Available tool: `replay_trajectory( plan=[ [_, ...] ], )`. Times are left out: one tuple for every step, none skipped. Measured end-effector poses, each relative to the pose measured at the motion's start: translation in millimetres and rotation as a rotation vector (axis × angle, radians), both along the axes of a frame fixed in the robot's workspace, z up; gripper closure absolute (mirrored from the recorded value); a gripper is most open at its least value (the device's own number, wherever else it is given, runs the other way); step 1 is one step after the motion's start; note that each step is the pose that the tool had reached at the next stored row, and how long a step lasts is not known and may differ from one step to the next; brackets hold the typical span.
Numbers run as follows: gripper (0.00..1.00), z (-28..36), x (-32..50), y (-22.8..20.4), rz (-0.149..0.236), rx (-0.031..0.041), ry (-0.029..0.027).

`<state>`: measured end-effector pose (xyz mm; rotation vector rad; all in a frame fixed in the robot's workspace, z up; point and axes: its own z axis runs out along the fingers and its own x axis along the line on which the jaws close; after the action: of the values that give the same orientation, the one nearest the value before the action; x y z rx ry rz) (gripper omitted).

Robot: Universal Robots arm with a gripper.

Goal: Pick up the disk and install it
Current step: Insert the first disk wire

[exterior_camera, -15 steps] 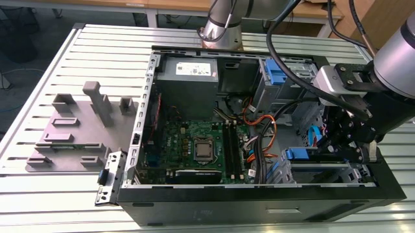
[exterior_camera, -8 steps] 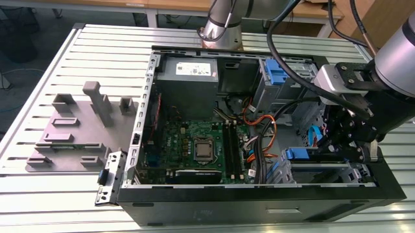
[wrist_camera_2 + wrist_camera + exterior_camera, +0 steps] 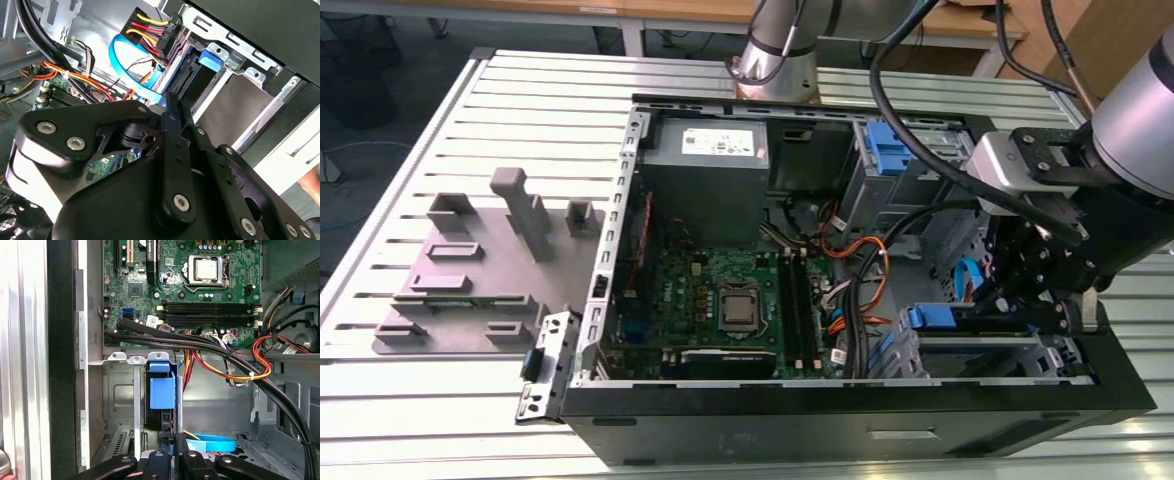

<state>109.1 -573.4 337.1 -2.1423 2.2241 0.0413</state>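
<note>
The disk [image 3: 937,318] stands on edge in the metal drive cage [image 3: 1014,352] at the front corner of the open computer case, toward the exterior view's right. Its blue plastic tab [image 3: 162,390] faces the motherboard. In the second wrist view the disk's connector edge [image 3: 187,76] shows beside another blue piece [image 3: 209,57]. My gripper [image 3: 1007,310] is down inside the case, right behind the disk. Its black fingers [image 3: 171,107] are shut with nothing between them, and their tips are at the disk's rear end. The same fingers [image 3: 165,442] sit just below the disk in the first wrist view. I cannot tell whether they touch it.
A black cable bundle [image 3: 200,342] and orange-red wires [image 3: 260,357] cross beside the cage. A blue flat cable [image 3: 125,65] loops near the fingers. A grey power supply [image 3: 707,150] and a blue bracket [image 3: 887,150] sit at the case's far end. A grey fixture plate [image 3: 467,270] lies on the slatted table.
</note>
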Motion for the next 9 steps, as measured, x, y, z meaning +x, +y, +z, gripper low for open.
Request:
replay_trajectory(
  plan=[
    [0.84,-0.1,0.0,0.0,0.000,0.0001,0.0000],
    [0.84,-0.5,0.0,0.0,0.000,0.0003,0.0000],
    [0.84,-0.8,0.0,0.0,0.000,0.0001,0.0000],
    [0.84,-0.9,0.0,0.0,0.000,0.0000,0.0000],
    [0.84,-1.0,0.0,0.0,0.000,-0.0001,0.0000],
    [0.84,-1.2,0.0,0.0,0.000,0.0000,0.0000],
    [0.84,-1.2,0.0,0.0,0.000,-0.0001,0.0000],
    [0.84,-1.5,0.0,0.0,0.000,0.0000,0.0000],
    [0.84,-2.0,0.0,0.0,0.000,0.0001,0.0001]
  ],
)
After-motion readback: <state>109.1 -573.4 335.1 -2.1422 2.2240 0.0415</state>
